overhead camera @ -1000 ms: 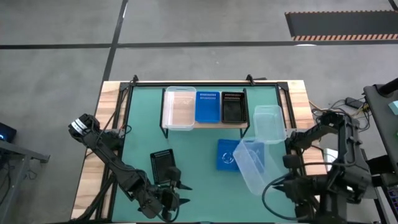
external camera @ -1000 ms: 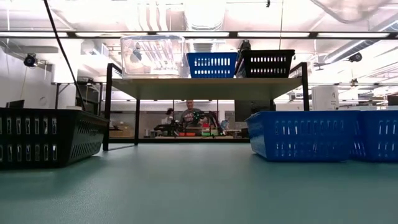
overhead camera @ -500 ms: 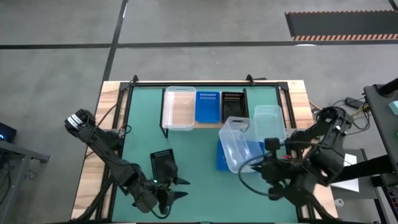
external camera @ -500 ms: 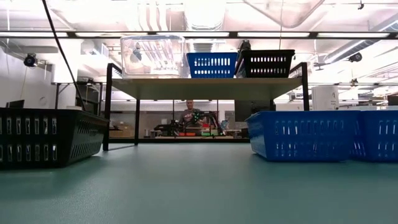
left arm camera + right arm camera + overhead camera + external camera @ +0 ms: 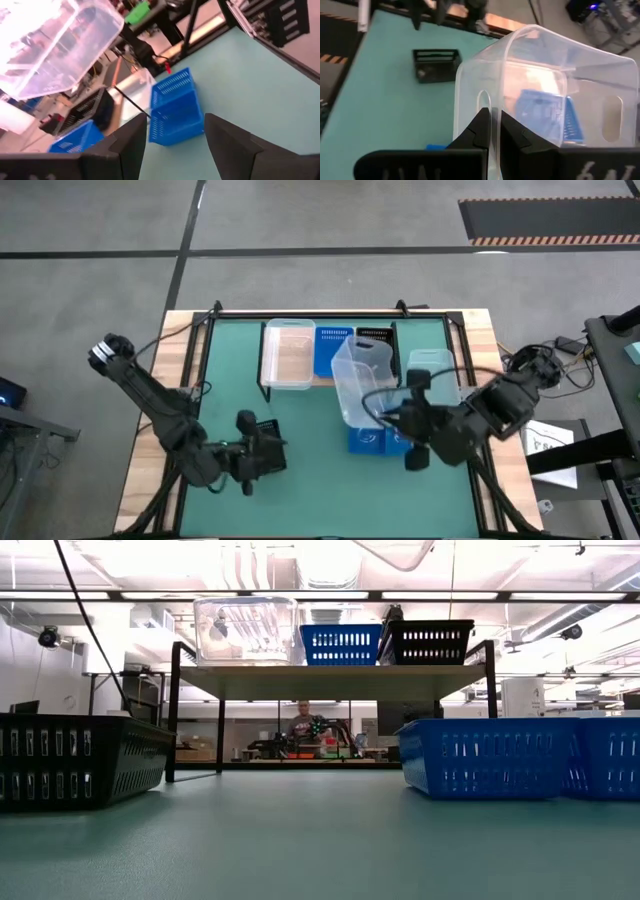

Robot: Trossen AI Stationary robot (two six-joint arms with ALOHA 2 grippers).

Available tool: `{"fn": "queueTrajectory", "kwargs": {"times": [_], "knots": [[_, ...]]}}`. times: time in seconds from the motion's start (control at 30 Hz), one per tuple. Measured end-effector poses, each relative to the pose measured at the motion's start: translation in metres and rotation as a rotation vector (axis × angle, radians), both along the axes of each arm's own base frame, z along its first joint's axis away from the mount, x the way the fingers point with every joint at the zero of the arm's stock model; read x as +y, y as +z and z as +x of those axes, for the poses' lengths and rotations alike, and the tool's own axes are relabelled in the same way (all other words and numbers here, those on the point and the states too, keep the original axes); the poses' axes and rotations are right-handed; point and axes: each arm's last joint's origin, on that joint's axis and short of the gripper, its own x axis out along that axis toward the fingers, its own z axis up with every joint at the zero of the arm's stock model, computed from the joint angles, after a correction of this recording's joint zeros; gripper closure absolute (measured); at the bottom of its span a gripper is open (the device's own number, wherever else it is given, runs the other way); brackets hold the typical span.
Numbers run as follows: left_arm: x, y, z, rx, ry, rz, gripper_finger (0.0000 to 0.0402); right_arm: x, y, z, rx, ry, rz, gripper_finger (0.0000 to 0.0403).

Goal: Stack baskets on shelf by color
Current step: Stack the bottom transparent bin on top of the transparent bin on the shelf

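Observation:
The shelf [image 5: 330, 378] stands at the table's far middle and carries a clear tub [image 5: 288, 354], a blue basket [image 5: 332, 350] and a black basket [image 5: 374, 340] side by side. My right gripper [image 5: 495, 127] is shut on another clear tub [image 5: 358, 378], which hangs tilted in the air just in front of the shelf; its base shows at the top of the low view [image 5: 400, 550]. My left gripper [image 5: 172, 145] is open and hovers over a black basket [image 5: 268, 452] that rests on the table at the near left. My right gripper pinches the clear tub's short end wall [image 5: 494, 107], beside its handle slot, with one finger [image 5: 480, 127] outside and one finger [image 5: 515, 132] inside. The fingers come from the table's right, slanting downward. The tub is lifted clear of the table and tilted.
Blue baskets [image 5: 372, 438] lie on the table below the held tub. A further clear tub [image 5: 434, 372] lies at the right, next to the shelf. A person [image 5: 305, 725] sits in the room beyond the table. Bare green tabletop [image 5: 230, 380] lies left of the shelf.
My right gripper has swung from the near right toward the shelf and risen, carrying the clear tub, which has turned about and now hangs in front of the shelf. My left gripper has drawn back from the near edge, up and over the black basket, staying open.

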Motion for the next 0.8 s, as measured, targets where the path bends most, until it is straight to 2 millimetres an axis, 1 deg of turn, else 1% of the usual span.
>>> {"fn": "queueTrajectory", "kwargs": {"times": [0.13,0.3,0.5,0.63,0.8], "knots": [[0.016,0.009,-0.015,-0.044,0.037,-0.004,0.0217,-0.020,0.006,0.013,-0.029,-0.038,-0.031,0.0394],[0.033,0.016,-0.031,-0.096,0.075,-0.075,0.0217,-0.044,0.015,0.033,-0.121,-0.083,-0.056,0.0394],[0.048,0.022,-0.047,-0.151,0.104,-0.203,0.0217,-0.069,0.019,0.069,-0.227,-0.091,-0.095,0.0394],[0.055,0.014,-0.054,-0.154,0.113,-0.247,0.0217,-0.084,0.011,0.099,-0.262,-0.075,-0.098,0.0394],[0.062,0.004,-0.061,-0.152,0.115,-0.249,0.0217,-0.097,-0.007,0.135,-0.265,-0.072,-0.182,0.0394]]}}
